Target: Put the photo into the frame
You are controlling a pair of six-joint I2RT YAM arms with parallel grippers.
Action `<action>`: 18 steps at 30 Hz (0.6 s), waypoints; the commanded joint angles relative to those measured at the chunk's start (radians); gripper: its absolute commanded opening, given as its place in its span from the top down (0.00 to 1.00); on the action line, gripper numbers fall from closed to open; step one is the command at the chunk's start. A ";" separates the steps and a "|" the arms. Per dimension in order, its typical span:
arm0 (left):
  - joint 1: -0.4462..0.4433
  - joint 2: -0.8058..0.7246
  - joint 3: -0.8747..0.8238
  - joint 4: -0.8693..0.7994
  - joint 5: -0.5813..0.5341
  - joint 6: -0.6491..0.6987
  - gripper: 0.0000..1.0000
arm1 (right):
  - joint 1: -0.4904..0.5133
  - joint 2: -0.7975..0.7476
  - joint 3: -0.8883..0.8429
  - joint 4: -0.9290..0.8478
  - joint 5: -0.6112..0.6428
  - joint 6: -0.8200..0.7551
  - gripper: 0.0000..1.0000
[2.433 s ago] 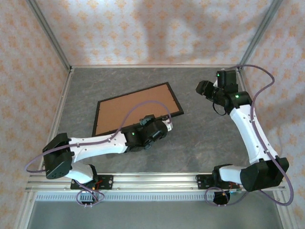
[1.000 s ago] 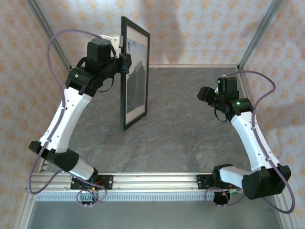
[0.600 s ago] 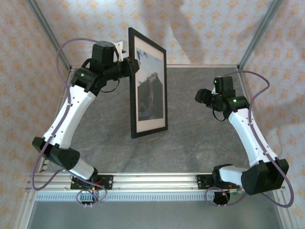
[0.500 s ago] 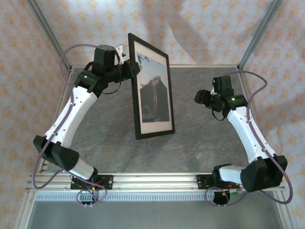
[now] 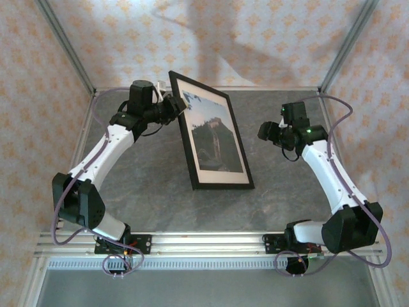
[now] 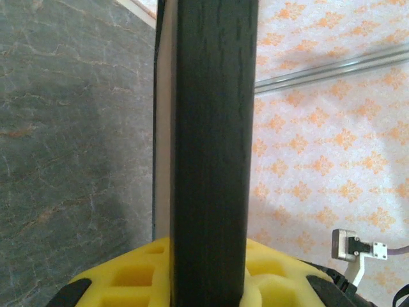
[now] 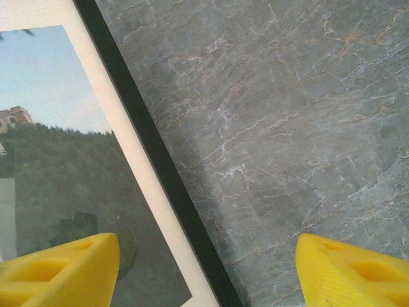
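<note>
Left claw (image 5: 170, 103): pinched on the frame (image 5: 181, 131).
Right claw (image 5: 264, 132): spread wide, right side.
Photo (image 5: 214, 135): seen inside the frame.

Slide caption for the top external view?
Left claw holds the frame, photo inside, by its left edge; right claw open beside it.

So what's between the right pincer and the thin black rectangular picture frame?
Bare grey marbled tabletop separates the right pincer from the thin black frame, as the top external view shows.
</note>
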 commanded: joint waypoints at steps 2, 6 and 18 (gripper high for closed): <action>0.023 0.007 -0.025 0.275 0.120 -0.114 1.00 | 0.018 0.021 -0.021 0.010 0.000 0.001 0.26; 0.037 0.046 -0.072 0.324 0.128 -0.128 0.99 | 0.033 0.042 -0.030 0.019 0.005 0.004 0.25; 0.089 0.169 -0.181 0.449 0.145 -0.160 0.80 | 0.052 0.086 -0.068 0.043 0.031 0.006 0.25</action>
